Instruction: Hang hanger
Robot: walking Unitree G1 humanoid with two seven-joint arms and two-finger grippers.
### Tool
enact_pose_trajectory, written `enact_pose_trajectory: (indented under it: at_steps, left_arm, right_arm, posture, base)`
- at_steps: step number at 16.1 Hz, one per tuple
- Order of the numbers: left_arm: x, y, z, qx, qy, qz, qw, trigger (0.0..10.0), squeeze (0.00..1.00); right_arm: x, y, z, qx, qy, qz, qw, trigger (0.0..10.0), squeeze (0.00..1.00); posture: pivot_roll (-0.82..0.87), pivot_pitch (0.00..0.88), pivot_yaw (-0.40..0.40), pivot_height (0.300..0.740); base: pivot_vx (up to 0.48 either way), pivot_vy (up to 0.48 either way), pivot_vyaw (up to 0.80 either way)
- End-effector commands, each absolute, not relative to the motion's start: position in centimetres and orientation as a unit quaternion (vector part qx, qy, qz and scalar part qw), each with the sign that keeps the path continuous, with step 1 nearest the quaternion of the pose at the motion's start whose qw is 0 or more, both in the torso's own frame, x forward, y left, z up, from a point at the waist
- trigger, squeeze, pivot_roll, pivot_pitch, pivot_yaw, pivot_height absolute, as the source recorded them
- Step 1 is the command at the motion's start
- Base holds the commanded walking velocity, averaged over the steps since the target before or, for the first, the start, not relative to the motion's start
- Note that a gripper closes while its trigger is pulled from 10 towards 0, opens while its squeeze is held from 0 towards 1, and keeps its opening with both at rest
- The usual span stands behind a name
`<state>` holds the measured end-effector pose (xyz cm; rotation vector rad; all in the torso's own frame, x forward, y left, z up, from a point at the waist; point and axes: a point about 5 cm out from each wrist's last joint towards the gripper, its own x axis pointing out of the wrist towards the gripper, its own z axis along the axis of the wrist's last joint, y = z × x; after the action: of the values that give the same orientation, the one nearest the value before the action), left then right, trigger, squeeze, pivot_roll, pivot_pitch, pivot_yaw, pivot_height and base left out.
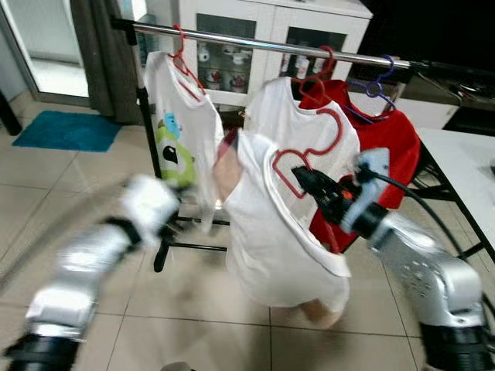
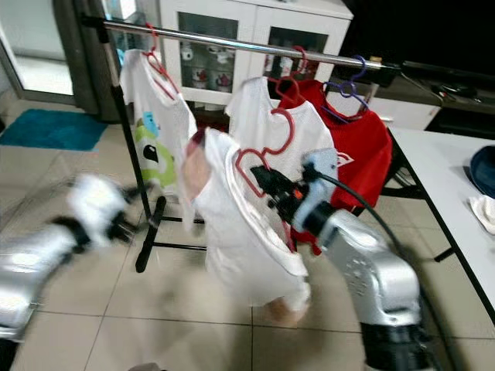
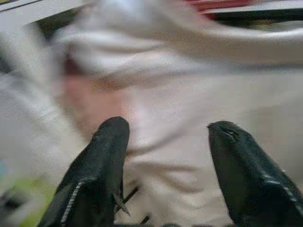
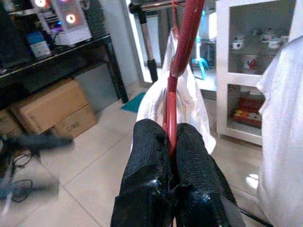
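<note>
A red hanger (image 1: 309, 151) carries a white shirt (image 1: 271, 239) and hangs in the air in front of and below the metal rail (image 1: 255, 40) of a clothes rack. My right gripper (image 1: 305, 180) is shut on the hanger's red neck (image 4: 182, 47), just under its hook. My left gripper (image 1: 176, 197) is blurred at the left, beside the shirt's left edge. Its fingers (image 3: 106, 142) stand open with nothing between them, and the white cloth lies close ahead of them.
On the rail hang a white shirt with a green figure (image 1: 182, 131), another white shirt (image 1: 302, 116) and a red shirt (image 1: 390, 147) on a blue hanger (image 1: 379, 81). A white cabinet (image 1: 263, 23) stands behind, a white table (image 1: 464, 162) at right, a blue mat (image 1: 66, 130) at left.
</note>
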<state>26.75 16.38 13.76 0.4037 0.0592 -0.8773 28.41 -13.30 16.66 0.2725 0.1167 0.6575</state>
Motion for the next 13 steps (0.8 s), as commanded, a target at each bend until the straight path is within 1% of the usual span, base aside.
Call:
enact_pose_trajectory:
  at_steps: [1, 2, 3, 6, 7, 9, 10, 11, 12, 13]
  left_arm:
    - [26.8, 14.6, 14.4, 0.213, 0.0, -0.471, 0.856, 10.0, 0.83]
    - [26.6, 12.7, 14.8, 0.239, -0.014, -0.513, 0.824, 10.0, 0.11]
    - [26.7, 11.5, 15.1, 0.263, -0.03, -0.548, 0.793, 10.0, 0.0]
    - [27.4, 9.3, 16.6, 0.302, -0.075, -0.589, 0.746, 10.0, 0.0]
    - [27.7, 9.1, 16.4, 0.318, -0.069, -0.601, 0.73, 10.0, 0.0]
    - [28.3, 9.5, 15.0, 0.351, -0.023, -0.627, 0.695, 10.0, 0.0]
    - [28.5, 9.7, 14.6, 0.357, -0.009, -0.634, 0.685, 10.0, 0.0]
    - [28.6, 9.7, 14.6, 0.357, -0.003, -0.639, 0.682, 10.0, 0.0]
    - [28.7, 9.7, 14.6, 0.349, 0.005, -0.652, 0.673, 6.5, 0.0]
    - [28.8, 9.6, 14.8, 0.346, 0.004, -0.657, 0.67, 6.1, 0.0]
  right_arm:
    - [28.8, -13.0, 17.2, 0.124, 0.053, 0.318, 0.938, 10.0, 0.0]
    - [28.9, -12.3, 17.2, 0.115, 0.058, 0.327, 0.936, 10.0, 0.0]
    - [28.9, -11.8, 17.1, 0.105, 0.063, 0.341, 0.932, 10.0, 0.0]
    - [28.7, -11.2, 17.2, 0.093, 0.071, 0.357, 0.927, 10.0, 0.0]
    - [28.6, -11.1, 17.3, 0.091, 0.072, 0.36, 0.926, 10.0, 0.0]
    - [28.6, -11.2, 17.4, 0.089, 0.072, 0.365, 0.924, 10.0, 0.0]
    - [28.5, -11.3, 17.4, 0.088, 0.073, 0.366, 0.924, 10.0, 0.0]
    - [28.5, -11.4, 17.5, 0.088, 0.073, 0.366, 0.923, 10.0, 0.0]
    - [28.4, -11.6, 17.6, 0.089, 0.073, 0.366, 0.924, 10.0, 0.0]
    - [28.4, -11.8, 17.6, 0.088, 0.074, 0.365, 0.924, 10.0, 0.0]
  posture:
    - [-0.01, 0.0, -0.092, 0.74]
    - [0.0, 0.0, -0.091, 0.74]
    - [-0.01, 0.0, -0.086, 0.74]
    - [-0.02, 0.0, -0.067, 0.74]
    - [-0.03, 0.0, -0.057, 0.74]
    - [-0.04, 0.0, -0.05, 0.74]
    - [-0.05, 0.0, -0.048, 0.74]
    - [-0.05, 0.0, -0.045, 0.74]
    - [-0.06, 0.0, -0.04, 0.74]
    - [-0.07, 0.0, -0.038, 0.74]
  base:
    - [0.0, 0.0, 0.0]
    - [0.0, 0.0, 0.0]
    - [0.0, 0.0, 0.0]
    - [0.0, 0.0, 0.0]
    - [0.0, 0.0, 0.0]
    - [0.0, 0.0, 0.0]
    - [0.0, 0.0, 0.0]
    - [0.0, 0.0, 0.0]
    - [0.0, 0.0, 0.0]
    - [0.0, 0.0, 0.0]
